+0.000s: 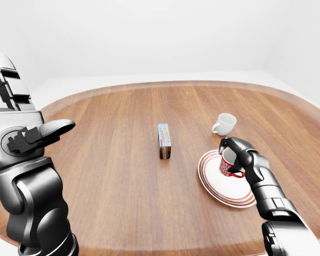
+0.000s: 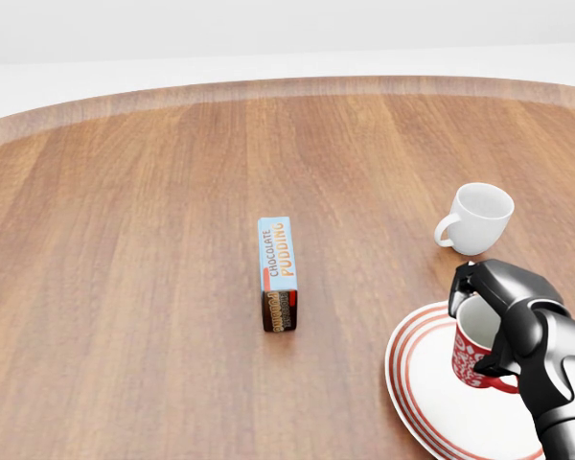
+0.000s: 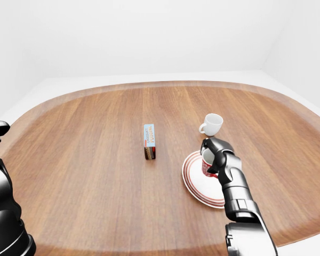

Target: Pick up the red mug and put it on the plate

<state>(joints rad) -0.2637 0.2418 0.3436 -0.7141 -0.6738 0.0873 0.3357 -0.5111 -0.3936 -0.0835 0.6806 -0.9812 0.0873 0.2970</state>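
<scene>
Your right hand (image 2: 503, 321) is gripping the red mug (image 2: 474, 353), fingers wrapping its rim and side; the mug, red with a white pattern and white inside, is sitting upright under your palm, handle pointing toward the head view's bottom right; the white plate (image 2: 431, 402) with red rings is lying directly beneath your hand, under the mug.

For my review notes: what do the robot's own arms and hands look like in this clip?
Both arms are glossy black and dark grey, built from chunky rounded segments with visible joints. The left arm shows a bulky grey joint housing with a black ribbed block, and a blocky stepped part above it. The right hand has thick, black, jointed fingers on a segmented forearm. No cables, markings or sleeves show.
</scene>
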